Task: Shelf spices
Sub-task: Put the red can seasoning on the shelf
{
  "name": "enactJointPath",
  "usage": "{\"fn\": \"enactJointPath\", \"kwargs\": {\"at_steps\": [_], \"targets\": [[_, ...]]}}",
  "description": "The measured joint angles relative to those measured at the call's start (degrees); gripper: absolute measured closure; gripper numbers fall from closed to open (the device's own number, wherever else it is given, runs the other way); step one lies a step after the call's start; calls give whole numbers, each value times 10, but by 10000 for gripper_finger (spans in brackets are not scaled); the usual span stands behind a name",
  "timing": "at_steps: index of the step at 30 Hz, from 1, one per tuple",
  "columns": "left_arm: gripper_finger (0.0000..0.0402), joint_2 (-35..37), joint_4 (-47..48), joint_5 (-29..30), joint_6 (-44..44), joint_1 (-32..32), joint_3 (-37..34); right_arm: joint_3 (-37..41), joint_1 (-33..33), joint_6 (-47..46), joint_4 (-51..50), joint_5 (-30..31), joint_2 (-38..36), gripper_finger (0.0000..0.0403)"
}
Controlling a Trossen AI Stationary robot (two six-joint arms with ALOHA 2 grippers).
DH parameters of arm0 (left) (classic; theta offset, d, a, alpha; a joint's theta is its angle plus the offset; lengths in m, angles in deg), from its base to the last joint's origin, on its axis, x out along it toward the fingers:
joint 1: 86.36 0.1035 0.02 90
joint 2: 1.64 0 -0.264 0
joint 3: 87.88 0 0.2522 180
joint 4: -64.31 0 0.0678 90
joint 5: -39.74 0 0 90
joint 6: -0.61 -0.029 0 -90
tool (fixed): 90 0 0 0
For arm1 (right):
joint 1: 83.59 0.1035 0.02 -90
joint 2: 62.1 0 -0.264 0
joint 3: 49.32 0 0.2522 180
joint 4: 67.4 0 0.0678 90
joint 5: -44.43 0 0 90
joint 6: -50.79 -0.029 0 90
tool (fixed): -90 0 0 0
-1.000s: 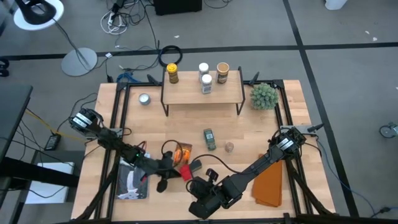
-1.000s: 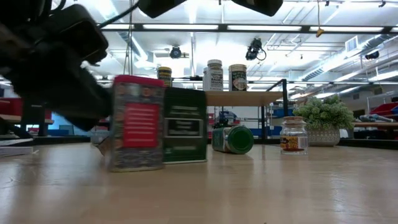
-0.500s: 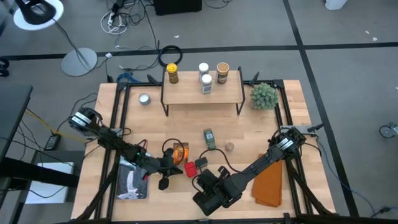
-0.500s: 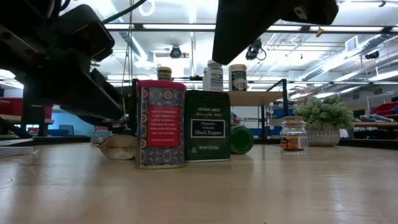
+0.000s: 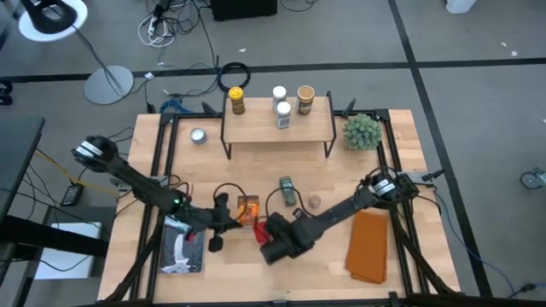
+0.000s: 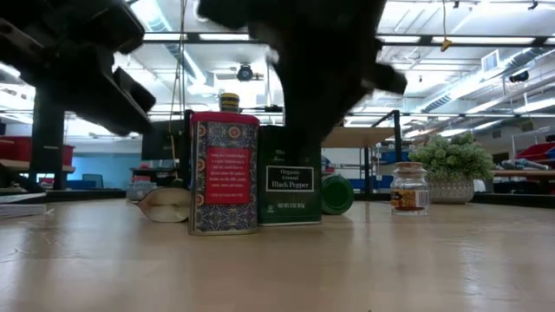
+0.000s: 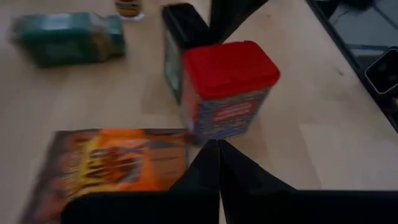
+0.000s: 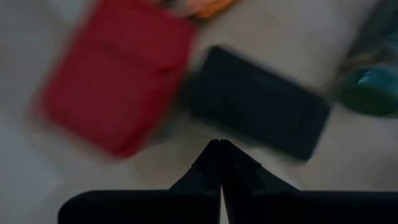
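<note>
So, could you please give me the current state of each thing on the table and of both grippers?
Red tin: upright, beside the pepper box.
Pepper box: upright.
Green jar: on its side.
Small jar: upright.
Orange packet: lying flat.
Shelf: four jars upright on it.
Left gripper: shut, empty, near the red tin.
Right gripper: shut, empty, above the pepper box.

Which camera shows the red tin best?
The low view: the red tin stands upright, label sharp. Left wrist view shows its lid and one side; right wrist view a blurred top; high view only a red speck.
</note>
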Motion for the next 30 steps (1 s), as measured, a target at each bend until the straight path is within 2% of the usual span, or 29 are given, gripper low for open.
{"fn": "enactJointPath", "kwargs": {"at_steps": [3, 6, 11, 14, 18, 24, 30], "targets": [[400, 57, 44, 18, -3, -2, -10, 21, -14, 1, -2, 32, 0, 402], [400, 116, 39, 27, -1, -2, -52, 25, -19, 1, -3, 63, 0, 402], [400, 206, -19, 17, 33, -2, -148, 7, -11, -12, -25, 54, 0, 403], [400, 236, -51, 1, 59, -4, -186, -27, 2, -47, -63, 41, 0, 403], [400, 243, -76, 1, 60, -12, -202, -80, 11, -59, -66, 22, -1, 402], [400, 239, -78, -6, 59, -14, -203, -97, 6, 38, -15, 8, 0, 400], [400, 239, -74, -25, 59, -14, -203, -97, -9, 8, -5, -13, 0, 372]]}}
